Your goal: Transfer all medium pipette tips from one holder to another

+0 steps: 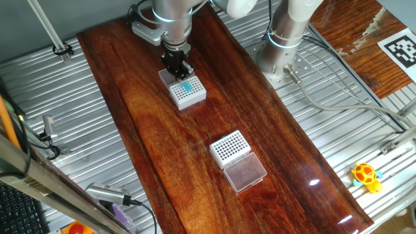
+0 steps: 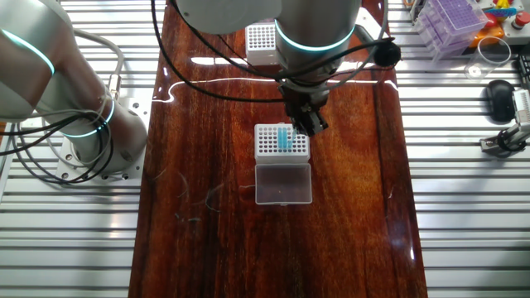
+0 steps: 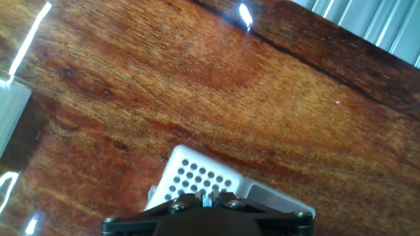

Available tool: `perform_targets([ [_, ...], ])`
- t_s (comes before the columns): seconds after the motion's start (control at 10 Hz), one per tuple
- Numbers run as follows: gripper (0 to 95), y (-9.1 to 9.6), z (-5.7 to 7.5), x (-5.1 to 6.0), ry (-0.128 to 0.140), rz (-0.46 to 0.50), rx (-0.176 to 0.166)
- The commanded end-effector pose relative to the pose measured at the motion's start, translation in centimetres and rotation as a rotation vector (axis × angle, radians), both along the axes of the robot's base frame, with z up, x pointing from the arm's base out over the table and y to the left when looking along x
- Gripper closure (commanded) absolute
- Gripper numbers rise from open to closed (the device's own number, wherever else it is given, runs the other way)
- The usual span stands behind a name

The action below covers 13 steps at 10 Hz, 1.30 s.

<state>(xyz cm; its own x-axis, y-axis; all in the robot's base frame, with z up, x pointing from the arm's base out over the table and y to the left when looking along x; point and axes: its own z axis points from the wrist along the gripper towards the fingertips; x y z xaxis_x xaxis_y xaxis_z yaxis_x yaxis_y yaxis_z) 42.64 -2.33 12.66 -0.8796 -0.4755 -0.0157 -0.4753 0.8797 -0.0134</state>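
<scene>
A white rack stands at the far end of the wooden table. Several teal medium pipette tips stand in a short row in it; the rack and tips also show in the other fixed view. My gripper hangs right over this rack's far edge. In the hand view the gripper is shut on a teal tip, with empty holes of the rack below. A second white rack, its holes empty, stands nearer the middle.
A clear lid lies open beside the second rack, and another lid lies by the first rack. The robot base stands to the right on the slatted metal bench. A yellow toy lies far right.
</scene>
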Motion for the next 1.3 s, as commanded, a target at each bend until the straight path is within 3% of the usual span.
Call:
perform_targets([
  [0.1,95.0,0.12,-0.36,-0.02,-0.005,0.000,0.001],
  [1.3,95.0,0.45,-0.30,0.42,-0.009,0.004,0.004],
])
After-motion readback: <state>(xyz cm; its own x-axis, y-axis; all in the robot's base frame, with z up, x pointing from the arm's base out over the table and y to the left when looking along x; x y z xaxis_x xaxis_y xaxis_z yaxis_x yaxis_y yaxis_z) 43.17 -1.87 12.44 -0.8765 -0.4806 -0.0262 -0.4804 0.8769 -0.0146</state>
